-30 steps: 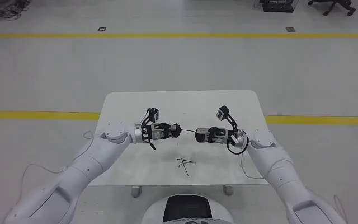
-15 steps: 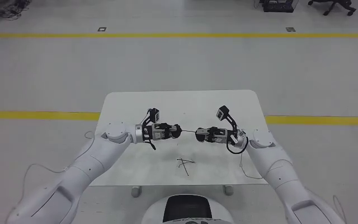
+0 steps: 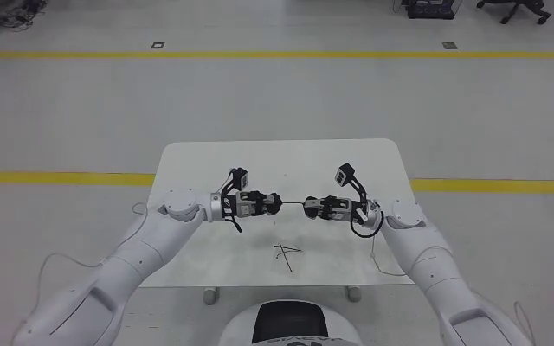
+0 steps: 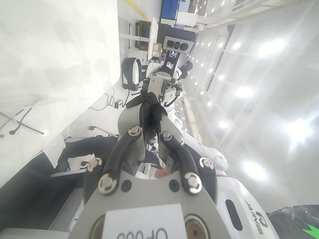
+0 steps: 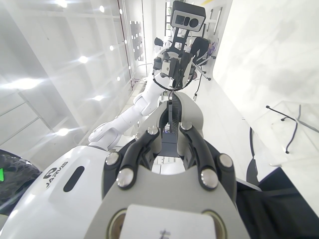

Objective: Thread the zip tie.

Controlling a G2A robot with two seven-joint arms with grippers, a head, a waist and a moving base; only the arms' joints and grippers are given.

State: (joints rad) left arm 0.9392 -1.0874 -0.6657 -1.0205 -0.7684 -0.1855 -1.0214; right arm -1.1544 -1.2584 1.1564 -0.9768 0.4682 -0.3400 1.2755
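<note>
We see the left gripper and the right gripper facing each other above the white table. Each one has its fingers pressed together on one end of the black zip tie, which runs straight between them in the air. Some loose zip ties lie on the table, nearer to the robot, apart from both grippers.

The left arm and the right arm reach forward and bend inward at the elbows, wrists level, so the left gripper and the right gripper point at each other tip to tip, near yet apart, each with fingers pressed together.
</note>
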